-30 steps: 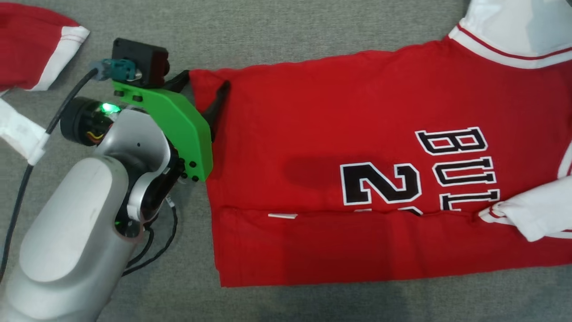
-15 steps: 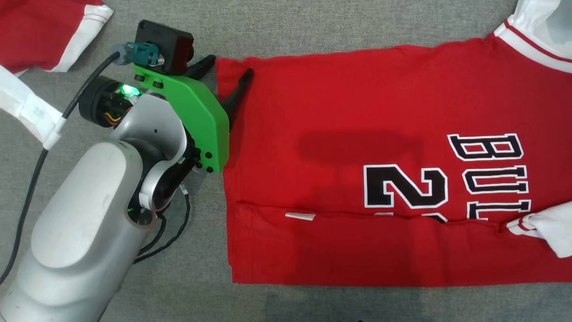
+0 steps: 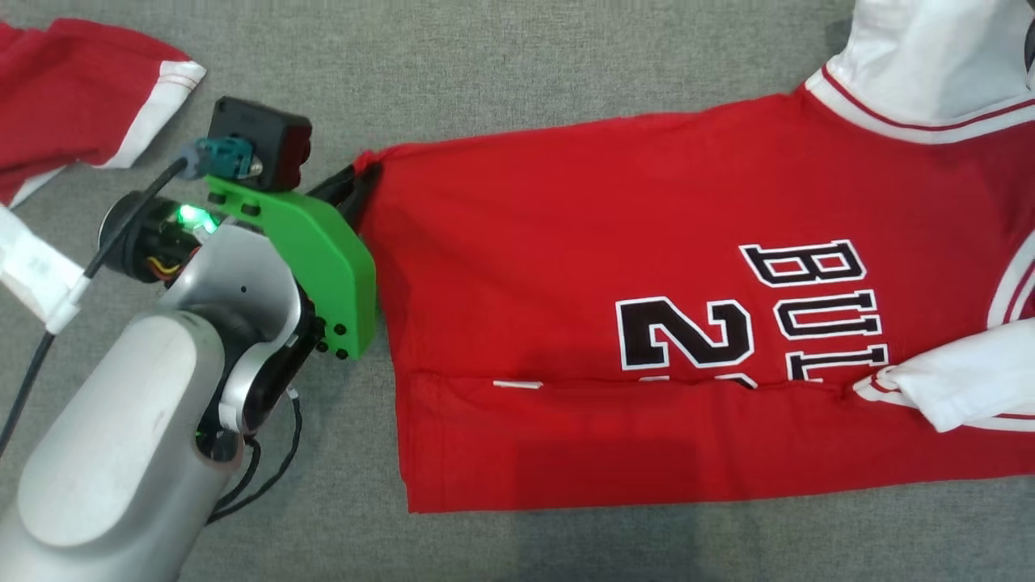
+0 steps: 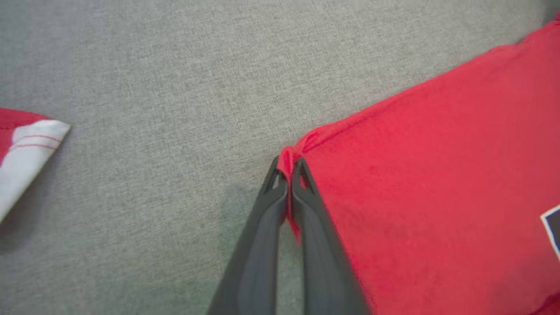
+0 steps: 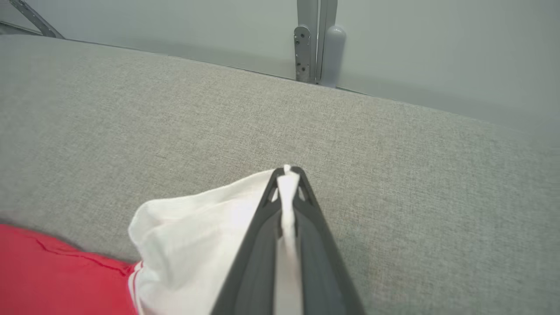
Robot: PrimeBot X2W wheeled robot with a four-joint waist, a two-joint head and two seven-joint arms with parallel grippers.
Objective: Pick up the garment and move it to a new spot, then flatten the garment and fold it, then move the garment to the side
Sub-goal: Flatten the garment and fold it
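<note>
Item: garment (image 3: 614,242), red jersey with white sleeves; laid flat across the grey cloth-covered counter (image 3: 501,73); black lettering outlined in white (image 3: 817,307) facing up; the near strip folded up over the body along a straight crease, with a small white tag (image 3: 517,385) at that crease; one white sleeve (image 3: 962,388) laid across the crease at the robot's right.

Left tool (image 3: 360,174): closed tight on the garment's far hem corner; in the left wrist view (image 4: 288,168) a small ridge of red cloth (image 4: 437,175) is seen nipped between the two dark fingertips, with the hem drawn taut away from them; the tool is carried on a green bracket (image 3: 315,250) beneath a black camera housing (image 3: 259,141); a black cable (image 3: 121,218) is run back along the pale forearm.

Right tool (image 5: 287,173): closed on a fold of the other white sleeve (image 5: 197,245), the cloth standing up between the fingertips and bunched loosely to one side; the red body (image 5: 52,271) lies just beside that bunch; the pinched fold is held well apart from the counter's far edge (image 5: 393,101), beyond which a pale wall (image 5: 437,43) and a grey upright post (image 5: 317,41) are seen.

Also on the counter: a second garment (image 3: 73,89), red with a white cuff, lying to the robot's left, apart from the left tool; its cuff is shown in the left wrist view (image 4: 26,144).
</note>
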